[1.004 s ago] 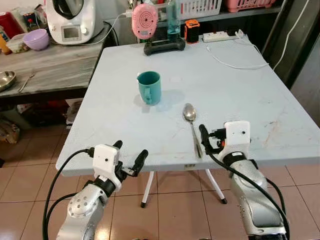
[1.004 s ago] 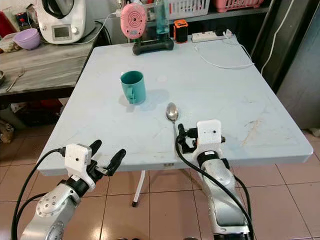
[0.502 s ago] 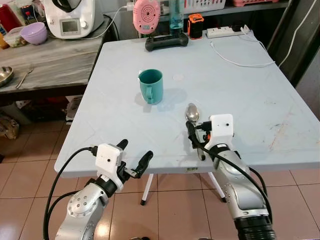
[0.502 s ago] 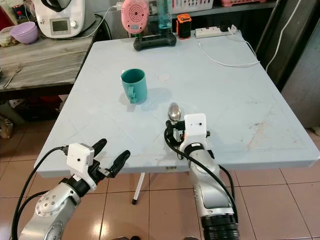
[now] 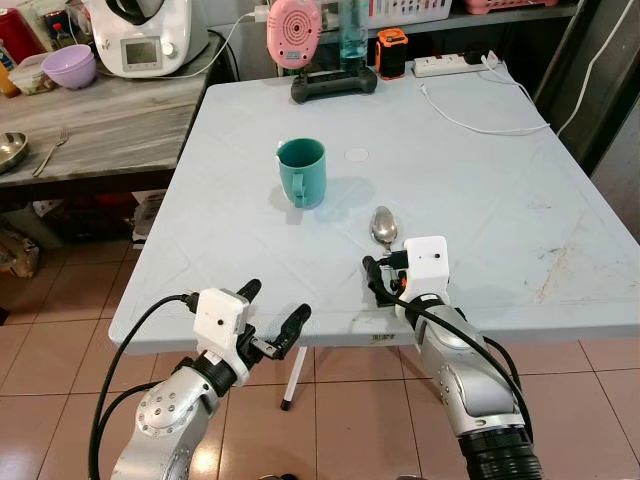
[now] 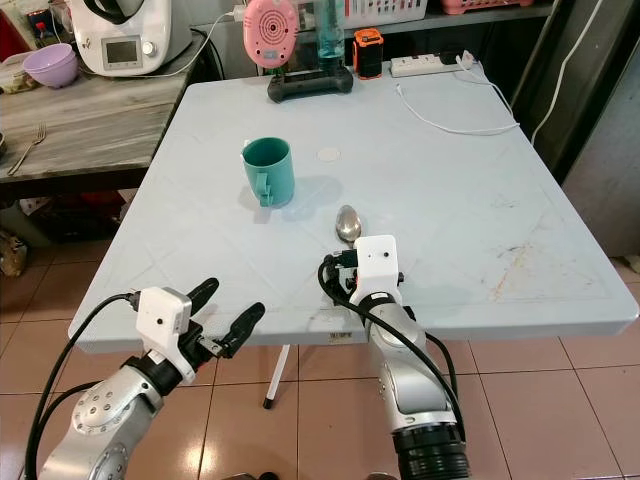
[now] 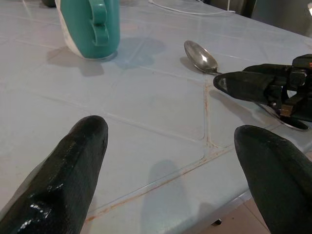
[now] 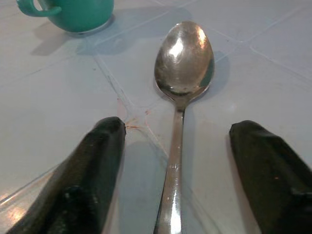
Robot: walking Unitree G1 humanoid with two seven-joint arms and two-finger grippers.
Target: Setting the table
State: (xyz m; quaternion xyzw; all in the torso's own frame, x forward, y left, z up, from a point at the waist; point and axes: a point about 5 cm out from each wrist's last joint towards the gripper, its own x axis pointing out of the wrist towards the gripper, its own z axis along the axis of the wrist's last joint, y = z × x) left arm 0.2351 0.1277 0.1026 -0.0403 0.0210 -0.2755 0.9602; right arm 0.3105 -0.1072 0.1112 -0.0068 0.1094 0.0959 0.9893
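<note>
Spoon [image 8: 181, 97]: flat on table [image 5: 480, 190], near front edge, beside teal mug [image 5: 301, 172]; handle end cut off in wrist view.
R gripper [image 8: 175, 161]: fingers apart, straddling handle; not clamped.
L gripper [image 5: 272, 322]: fingers apart, off table's front edge.

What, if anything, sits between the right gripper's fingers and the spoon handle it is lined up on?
Nothing visible does. The right gripper is open, its fingers straddling the spoon handle on the bare table; the teal mug stands well off.
</note>
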